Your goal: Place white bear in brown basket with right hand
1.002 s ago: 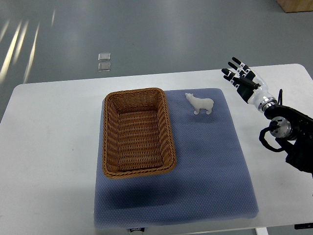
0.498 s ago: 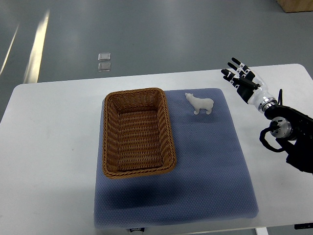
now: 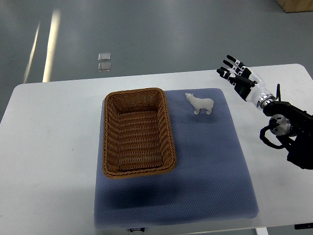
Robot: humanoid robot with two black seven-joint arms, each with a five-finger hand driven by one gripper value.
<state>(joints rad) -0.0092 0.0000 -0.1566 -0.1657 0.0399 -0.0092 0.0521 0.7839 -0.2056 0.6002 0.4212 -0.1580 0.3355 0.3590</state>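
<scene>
My right hand [image 3: 238,78] hangs spread and empty at 1 o'clock of the white bear [image 3: 200,104], which stands beside the brown basket [image 3: 138,131]. It looks light, rigid, slippery; I'd pinch its torso.

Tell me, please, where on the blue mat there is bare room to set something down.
The blue mat is bare right of the brown basket and below the white bear, down to its near edge. A bare strip also runs in front of the basket. The basket fills the left side. The right robot hand, open, hovers past the mat's far-right corner.
</scene>
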